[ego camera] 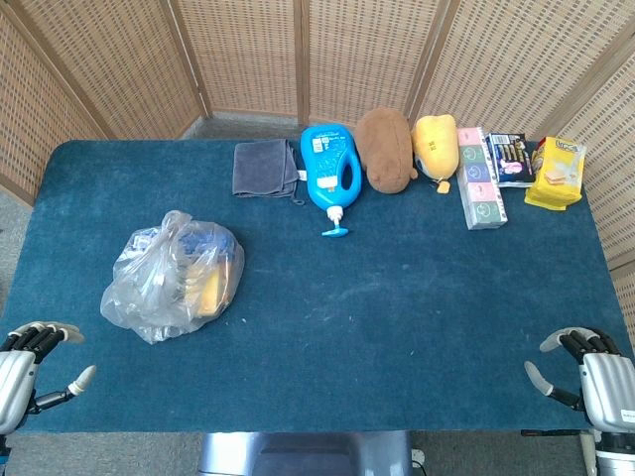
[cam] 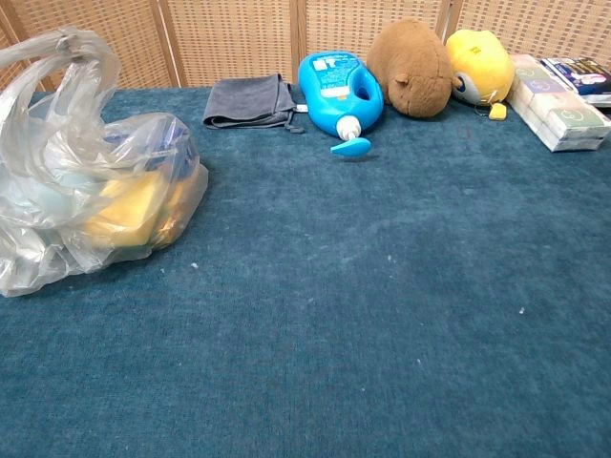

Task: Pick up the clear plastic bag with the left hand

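A clear plastic bag (ego camera: 174, 278) with yellow and blue contents lies on the left part of the blue table; in the chest view the bag (cam: 86, 181) fills the left side, its knotted top standing up. My left hand (ego camera: 28, 372) hangs above the table's near left corner, below and left of the bag and apart from it, fingers apart and holding nothing. My right hand (ego camera: 593, 375) hangs above the near right corner, also holding nothing with its fingers apart. Neither hand shows in the chest view.
Along the far edge lie a grey cloth (ego camera: 265, 167), a blue detergent bottle (ego camera: 330, 171), a brown plush (ego camera: 385, 147), a yellow plush (ego camera: 436, 145), a tissue pack (ego camera: 479, 178), a dark packet (ego camera: 513, 159) and a yellow packet (ego camera: 557, 173). Wicker screens (ego camera: 298, 50) stand behind.
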### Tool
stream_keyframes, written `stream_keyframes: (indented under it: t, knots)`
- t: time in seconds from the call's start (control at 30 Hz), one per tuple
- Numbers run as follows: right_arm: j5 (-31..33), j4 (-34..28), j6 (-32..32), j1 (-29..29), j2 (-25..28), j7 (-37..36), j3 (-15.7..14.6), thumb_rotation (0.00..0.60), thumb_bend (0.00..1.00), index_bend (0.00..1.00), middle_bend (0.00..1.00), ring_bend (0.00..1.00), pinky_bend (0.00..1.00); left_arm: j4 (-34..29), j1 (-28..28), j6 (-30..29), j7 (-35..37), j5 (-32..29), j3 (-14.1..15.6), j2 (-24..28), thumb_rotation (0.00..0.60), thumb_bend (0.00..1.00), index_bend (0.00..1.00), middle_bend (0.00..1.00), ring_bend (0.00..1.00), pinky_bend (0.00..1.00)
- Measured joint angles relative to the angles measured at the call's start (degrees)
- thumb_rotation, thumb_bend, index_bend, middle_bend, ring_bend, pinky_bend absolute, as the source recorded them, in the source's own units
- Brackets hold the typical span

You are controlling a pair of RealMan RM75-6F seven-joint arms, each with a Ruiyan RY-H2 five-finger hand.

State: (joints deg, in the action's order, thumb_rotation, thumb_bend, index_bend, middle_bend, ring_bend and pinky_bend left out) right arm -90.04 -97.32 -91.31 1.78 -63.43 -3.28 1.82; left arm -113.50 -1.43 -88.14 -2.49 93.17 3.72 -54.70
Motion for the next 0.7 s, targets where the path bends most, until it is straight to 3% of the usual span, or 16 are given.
stream_keyframes:
  t: [0.37,0.7]
  knots:
    - [0.1,-0.1,0.3,-0.2,0.0,0.3,0.2,0.127,0.32,0.49,0.44,0.32,0.22,-0.4,1.6,1.4,9.4,-1.6,-1.2,3.0,0.047,0.21,0.38,0.34,0.25,0.18]
    - [0.5,0.0,0.8,-0.3,-0.2,0.7,0.2,0.128,0.32,0.49,0.44,0.32,0.22,-1.5,7.4,10.1,31.3,-5.2,-3.7,10.2,0.041,0.21,0.37,0.34,0.25,0.2]
